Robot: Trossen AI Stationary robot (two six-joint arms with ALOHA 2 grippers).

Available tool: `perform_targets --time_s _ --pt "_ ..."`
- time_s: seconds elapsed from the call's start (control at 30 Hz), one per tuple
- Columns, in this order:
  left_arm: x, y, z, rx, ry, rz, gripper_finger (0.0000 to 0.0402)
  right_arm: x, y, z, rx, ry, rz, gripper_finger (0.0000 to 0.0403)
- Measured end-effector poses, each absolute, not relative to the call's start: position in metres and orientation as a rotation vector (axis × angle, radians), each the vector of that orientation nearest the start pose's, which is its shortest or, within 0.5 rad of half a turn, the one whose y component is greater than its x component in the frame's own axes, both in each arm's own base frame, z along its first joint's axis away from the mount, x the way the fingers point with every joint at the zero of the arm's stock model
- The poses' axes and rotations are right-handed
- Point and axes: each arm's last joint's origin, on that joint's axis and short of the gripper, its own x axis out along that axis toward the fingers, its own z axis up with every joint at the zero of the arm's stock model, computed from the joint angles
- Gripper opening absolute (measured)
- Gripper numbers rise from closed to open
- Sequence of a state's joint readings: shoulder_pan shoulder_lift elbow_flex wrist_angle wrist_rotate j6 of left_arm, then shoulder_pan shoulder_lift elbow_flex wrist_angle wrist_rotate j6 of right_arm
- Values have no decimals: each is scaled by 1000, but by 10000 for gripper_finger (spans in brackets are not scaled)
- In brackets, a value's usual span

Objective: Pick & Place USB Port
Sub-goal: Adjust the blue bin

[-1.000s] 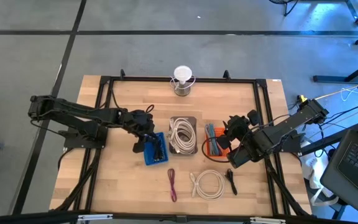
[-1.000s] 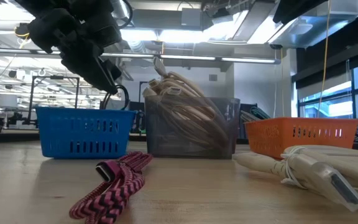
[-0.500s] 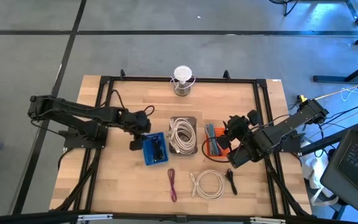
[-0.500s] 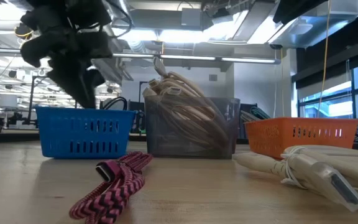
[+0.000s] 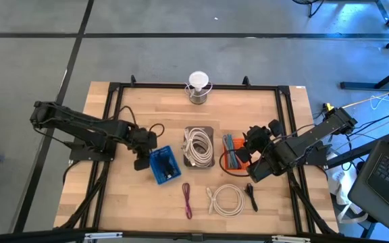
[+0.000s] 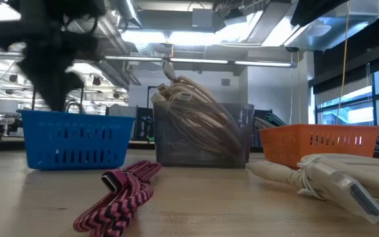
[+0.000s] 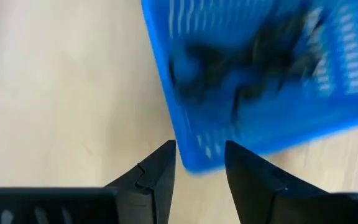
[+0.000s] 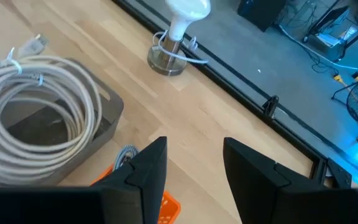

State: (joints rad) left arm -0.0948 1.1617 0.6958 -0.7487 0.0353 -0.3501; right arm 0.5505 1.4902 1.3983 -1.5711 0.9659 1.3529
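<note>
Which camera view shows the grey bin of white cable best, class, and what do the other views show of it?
The high view: it shows the whole grey bin from above, white cable coiled inside, between the blue basket and orange basket. The low view shows its side wall; the right wrist view a large part of it; the left wrist view nothing of it.

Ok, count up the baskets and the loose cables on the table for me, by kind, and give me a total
Baskets: 3, the blue basket, the grey basket and the orange basket.
Loose cables on the wood: 3, the maroon cable, the white cable and the black cable.
Total: 6.
</note>
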Motion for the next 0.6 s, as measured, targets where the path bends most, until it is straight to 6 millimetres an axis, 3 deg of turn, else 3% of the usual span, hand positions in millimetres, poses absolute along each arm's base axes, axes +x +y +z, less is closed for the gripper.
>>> perform_targets --time_s 0.17,0.33,0.43,0.6 --pt "198 -18 236 -184 1041 84 130 218 104 320 36 699 -949 161" --pt "180 -20 252 -352 1032 109 129 218 105 319 61 737 -941 161" --pt "169 -29 242 -479 1099 135 129 218 105 319 64 743 -940 161" --pt "163 -49 205 -581 1193 119 129 218 105 319 60 738 -942 161"
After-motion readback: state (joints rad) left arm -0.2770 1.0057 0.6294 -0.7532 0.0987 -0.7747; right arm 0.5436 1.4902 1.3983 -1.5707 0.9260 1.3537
